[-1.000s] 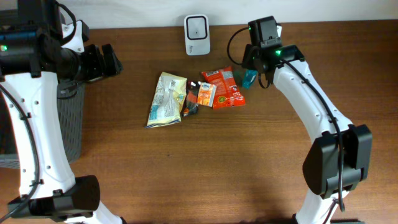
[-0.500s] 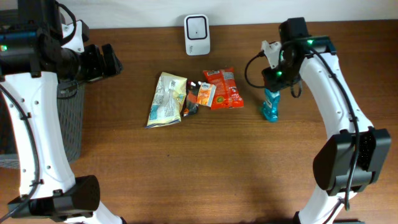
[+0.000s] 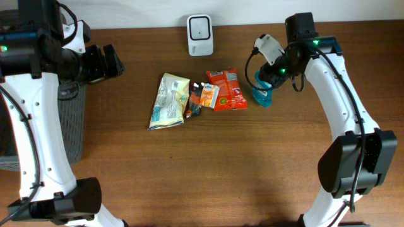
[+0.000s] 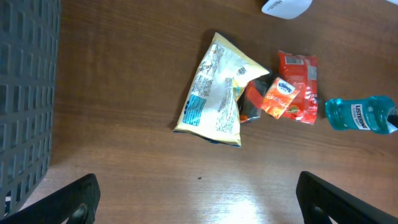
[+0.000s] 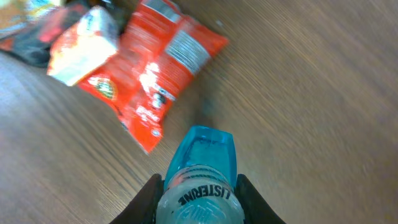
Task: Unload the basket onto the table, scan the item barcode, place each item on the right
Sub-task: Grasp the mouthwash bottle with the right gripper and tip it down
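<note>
Since half a second ago, the right arm has swung the blue mouthwash bottle [image 3: 262,95] back toward the pile of snacks, so it now sits just right of the red snack bag [image 3: 226,89]. The left arm has not shifted.

The right gripper [image 5: 198,194] is clamped on the bottle, one finger on each side of the labelled body. From the wrist view, the bottle's far end points down at the brown wooden table [image 3: 208,170]. Whether it touches the wood cannot be told.

The white scanner [image 3: 199,26] stands at the back edge of the table, well apart from the bottle, up and to the left of it in the overhead view.

Left of the red bag lie a small orange packet [image 3: 209,96], a dark packet [image 3: 193,106] and a yellow and white bag [image 3: 169,101].

The left gripper [image 3: 114,61] hangs with its fingers spread wide, holding nothing, near a grey basket [image 3: 71,120] at the table's left edge.
</note>
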Controlling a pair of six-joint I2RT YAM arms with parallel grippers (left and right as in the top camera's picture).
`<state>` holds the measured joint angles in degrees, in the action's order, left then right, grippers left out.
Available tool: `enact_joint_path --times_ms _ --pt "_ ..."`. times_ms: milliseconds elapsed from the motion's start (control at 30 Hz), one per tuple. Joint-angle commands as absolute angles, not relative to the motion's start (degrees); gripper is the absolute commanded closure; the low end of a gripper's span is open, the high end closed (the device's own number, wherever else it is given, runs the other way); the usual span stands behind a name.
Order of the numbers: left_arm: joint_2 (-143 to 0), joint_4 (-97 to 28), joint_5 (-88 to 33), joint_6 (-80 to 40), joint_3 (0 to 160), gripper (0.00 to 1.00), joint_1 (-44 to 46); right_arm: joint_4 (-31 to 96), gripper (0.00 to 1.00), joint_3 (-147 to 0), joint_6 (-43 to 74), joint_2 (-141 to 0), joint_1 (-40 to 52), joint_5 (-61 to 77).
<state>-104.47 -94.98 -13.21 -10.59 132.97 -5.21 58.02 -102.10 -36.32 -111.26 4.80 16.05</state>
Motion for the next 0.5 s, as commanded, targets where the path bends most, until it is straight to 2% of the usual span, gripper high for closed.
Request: enact_joint_path --times_ms 0,67,100,133,167,267,333,467 --pt "-103.90 -95.09 -13.19 -11.09 133.32 0.01 -5.21 57.45 0.85 -103.68 -42.68 -111.28 4.78 23.66" --pt "-103.90 -95.09 -13.19 -11.11 133.32 0.01 -5.21 57.12 0.83 -103.68 -42.65 -112.97 4.73 23.24" --pt "-103.90 -95.07 -13.19 -11.11 133.32 0.01 -5.21 57.06 0.75 -103.68 -42.35 -114.06 4.73 21.43" --pt "-103.90 -95.07 -13.19 -11.11 133.32 0.01 -5.21 56.77 0.61 -103.68 -41.04 -114.65 4.73 19.92" --pt "-103.90 -95.07 -13.19 -11.09 133.32 0.01 -5.21 56.38 0.25 -103.68 -38.68 -114.89 4.73 17.54" --pt "-103.90 -95.07 -13.19 -11.09 133.32 0.01 -5.21 56.16 0.20 -103.94 -36.97 -114.80 4.73 14.24" --pt "-103.90 -95.07 -13.19 -11.09 133.32 0.01 -5.21 56.07 0.02 -104.42 -33.91 -114.80 4.73 11.55" --pt "-103.90 -95.07 -13.21 -11.11 133.32 0.01 -5.21 57.43 0.01 -109.34 -21.54 -114.63 4.75 11.51"
